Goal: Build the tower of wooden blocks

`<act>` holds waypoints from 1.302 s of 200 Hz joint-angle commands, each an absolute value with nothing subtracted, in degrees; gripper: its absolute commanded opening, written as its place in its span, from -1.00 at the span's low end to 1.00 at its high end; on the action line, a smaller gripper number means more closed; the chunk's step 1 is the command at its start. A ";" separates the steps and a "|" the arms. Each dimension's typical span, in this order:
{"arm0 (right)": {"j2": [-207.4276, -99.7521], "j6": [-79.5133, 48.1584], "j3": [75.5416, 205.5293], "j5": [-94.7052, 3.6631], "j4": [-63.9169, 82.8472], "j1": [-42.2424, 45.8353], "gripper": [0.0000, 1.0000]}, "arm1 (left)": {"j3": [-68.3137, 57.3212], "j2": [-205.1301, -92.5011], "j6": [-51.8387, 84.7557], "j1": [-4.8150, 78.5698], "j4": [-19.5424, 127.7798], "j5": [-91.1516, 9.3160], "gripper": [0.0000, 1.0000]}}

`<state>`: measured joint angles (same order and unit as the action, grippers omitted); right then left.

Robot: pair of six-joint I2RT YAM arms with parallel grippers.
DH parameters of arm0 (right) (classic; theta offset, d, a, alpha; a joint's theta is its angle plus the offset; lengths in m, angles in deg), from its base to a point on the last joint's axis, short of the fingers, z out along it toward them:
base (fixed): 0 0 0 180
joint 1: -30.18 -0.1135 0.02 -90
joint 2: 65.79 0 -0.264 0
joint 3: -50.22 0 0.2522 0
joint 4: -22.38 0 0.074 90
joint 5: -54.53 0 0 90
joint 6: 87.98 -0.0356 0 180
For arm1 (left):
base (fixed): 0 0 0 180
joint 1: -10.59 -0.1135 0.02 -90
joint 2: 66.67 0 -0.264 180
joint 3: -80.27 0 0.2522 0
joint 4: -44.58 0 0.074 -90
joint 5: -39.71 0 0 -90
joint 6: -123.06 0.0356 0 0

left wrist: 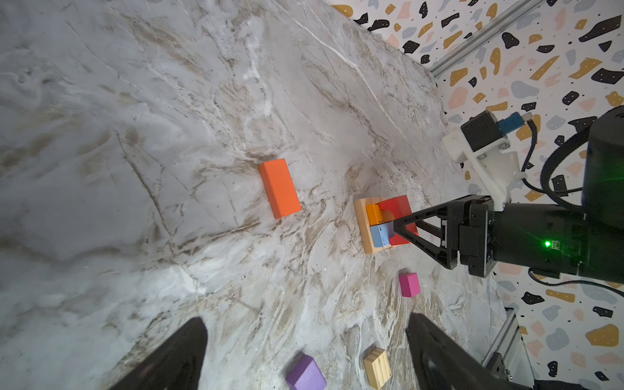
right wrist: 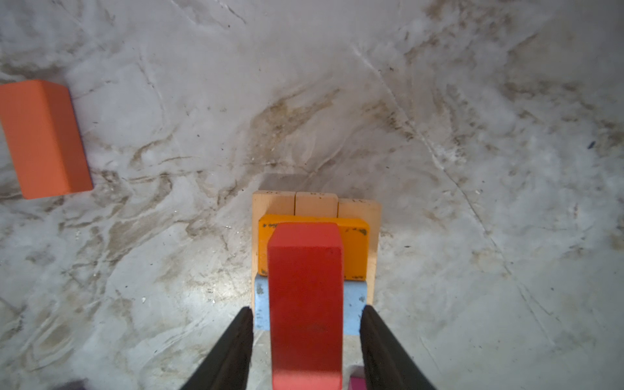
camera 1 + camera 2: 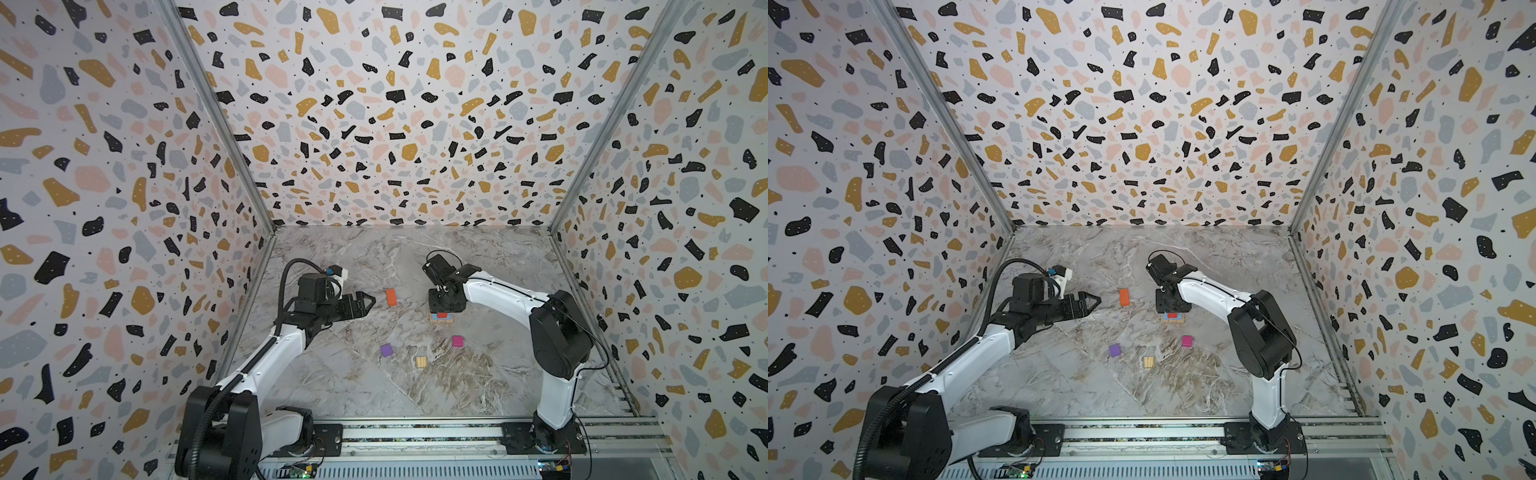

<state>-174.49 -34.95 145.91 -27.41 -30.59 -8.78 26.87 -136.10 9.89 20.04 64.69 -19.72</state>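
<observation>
Tower (image 2: 354,250), red block (image 2: 305,304) atop, right gripper (image 2: 307,310) spread astride it, left gripper (image 1: 304,319) spread

Tower: the stepped wood block tower (image 3: 441,317) stands on the marbled bench (image 3: 332,386), right of centre.
Stack: tan plank base (image 2: 358,209) at the bottom; yellow-orange block (image 2: 354,250) and light blue block (image 2: 354,314) side by side on it; red block (image 2: 305,297) laid across both.
Right gripper (image 2: 306,309): straddles the red block, a gap at each side.
Orange rectangular block (image 3: 391,297): flat on the bench, between the left gripper (image 3: 370,301) and the tower, touching neither.
Pink cube (image 3: 457,341): near, before the tower, slightly right.
Purple cube (image 3: 386,350): before and left of the tower.
Ridged tan wood square (image 3: 421,362): between both cubes, nearest the front.
</observation>
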 commanded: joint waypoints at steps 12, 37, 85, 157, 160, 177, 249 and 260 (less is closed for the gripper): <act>-171.87 -34.54 148.27 -26.07 -31.91 -8.62 0.22 | 26.60 -135.29 10.30 20.23 63.52 -19.18 0.87; -172.85 -34.55 148.90 -25.30 -31.93 -8.60 0.25 | 26.60 -135.40 10.30 20.25 63.52 -19.13 0.87; -175.46 -34.80 150.71 -24.16 -32.25 -8.52 0.13 | 26.60 -135.49 10.22 20.25 63.53 -19.08 0.87; -178.26 -34.96 152.55 -23.78 -32.17 -7.89 0.12 | 26.60 -135.49 10.21 20.24 63.53 -19.18 0.87; -178.34 -34.98 152.57 -23.76 -32.12 -7.82 0.12 | 26.60 -135.49 10.21 20.20 63.52 -19.18 0.87; -178.77 -34.98 152.57 -23.61 -31.92 -7.77 0.12 | 26.60 -135.49 10.21 20.23 63.50 -19.10 0.87; -179.34 -34.98 152.58 -22.85 -31.94 -7.44 0.11 | 26.59 -135.31 10.29 20.25 63.52 -19.13 0.87; -179.46 -34.98 152.55 -22.83 -31.95 -7.38 0.11 | 26.65 -135.29 10.28 20.20 63.55 -19.16 0.87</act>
